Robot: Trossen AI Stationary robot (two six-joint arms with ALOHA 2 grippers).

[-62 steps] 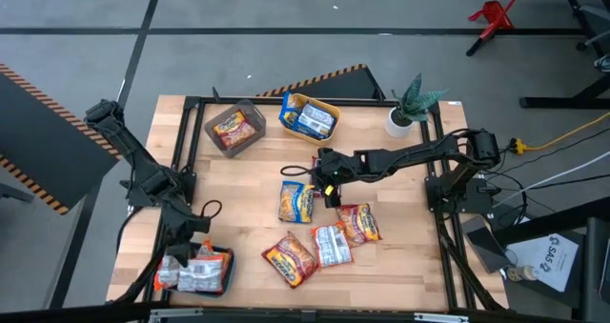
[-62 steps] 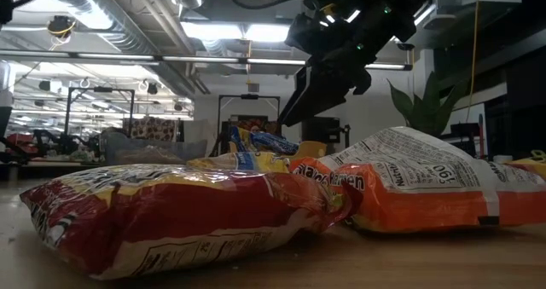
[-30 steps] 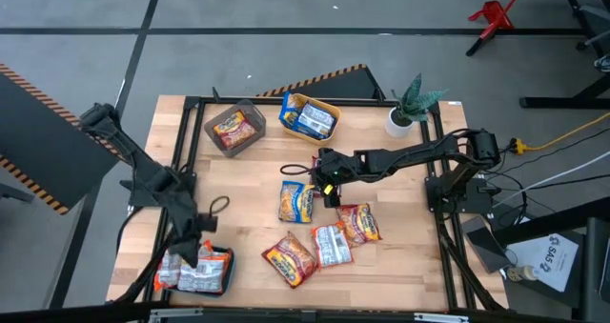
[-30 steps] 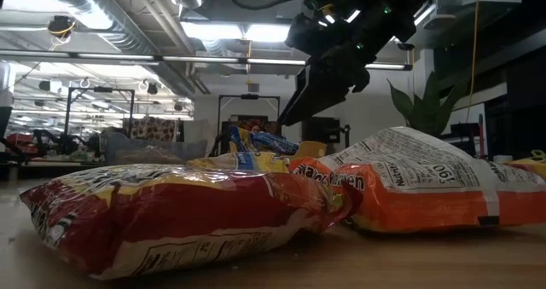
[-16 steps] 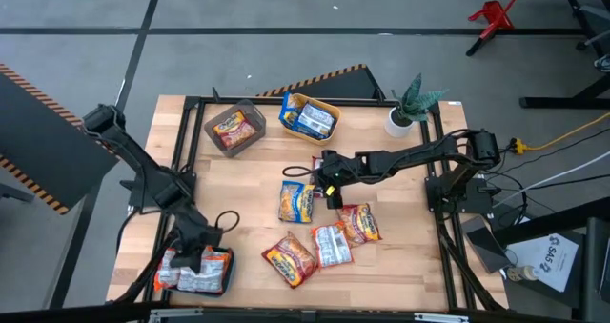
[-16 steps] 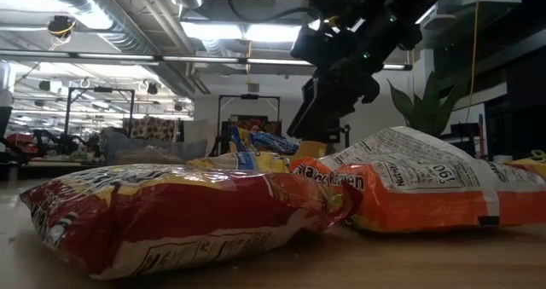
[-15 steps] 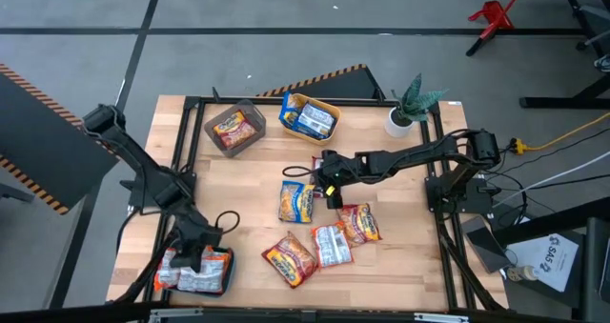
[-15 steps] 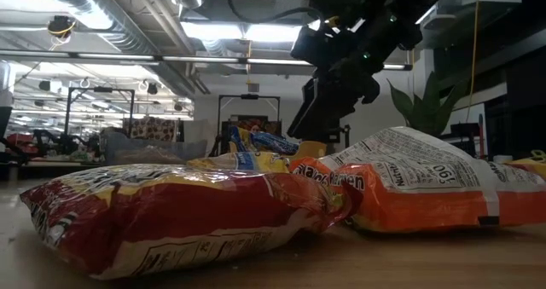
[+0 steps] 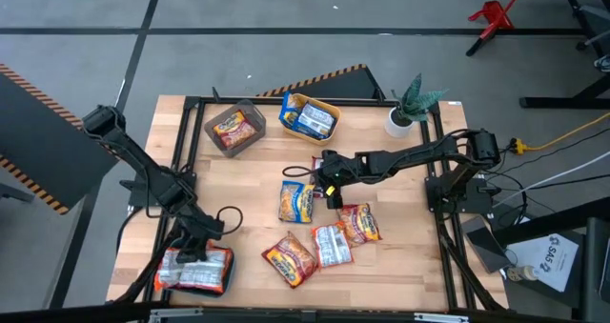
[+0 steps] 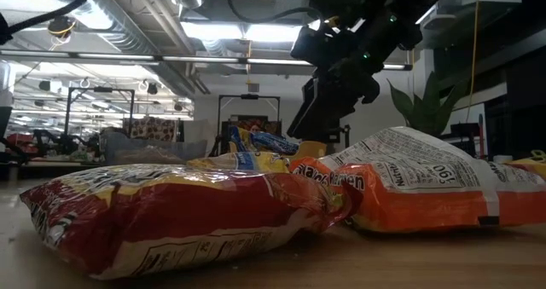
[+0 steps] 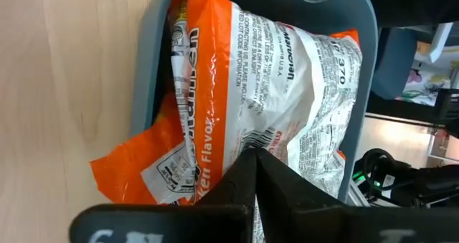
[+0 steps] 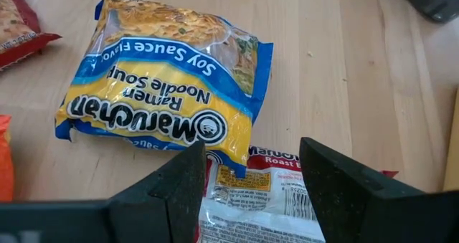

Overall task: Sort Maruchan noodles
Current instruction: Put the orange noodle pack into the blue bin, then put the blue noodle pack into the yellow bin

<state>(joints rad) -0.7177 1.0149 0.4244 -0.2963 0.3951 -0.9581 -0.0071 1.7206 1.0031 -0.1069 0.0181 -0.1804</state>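
Wooden bench (image 9: 257,171) on a black frame, grey floor around it, hazard-striped tape off the far edge.

Left gripper (image 9: 195,239) is at the near-left corner, over the teal bin (image 9: 225,275). Fingers (image 11: 247,182) are clenched together, tips right above the orange-and-white packets (image 11: 265,85) piled in that bin; can't tell if they pinch any wrapper or just touch it. One orange packet corner hangs over the bin wall onto the bench.

Right gripper (image 9: 327,178) is reached out to mid-bench, hovering, fingers (image 12: 183,182) spread apart and empty. Under it in the right wrist view: a blue-yellow soy sauce packet (image 12: 168,92) flat on the wood, and a red-white roast flavour packet (image 12: 269,193) directly below the gap, its edge touching the blue-yellow one.

Loose Maruchan noodles on the bench: blue-yellow packet (image 9: 296,202) centre, then a near cluster of red packet (image 9: 290,256), silver-white packet (image 9: 331,244) and orange-red packet (image 9: 360,222), all close together, some touching.

Far side: grey bin (image 9: 234,127) with one orange-red packet in it, yellow bin (image 9: 310,118) just right of it holding blue packets. Potted plant (image 9: 410,104) at the far-right corner.

Low view: red packet (image 10: 179,212) in front, orange-white one (image 10: 418,187) to its right, right arm hanging above them.
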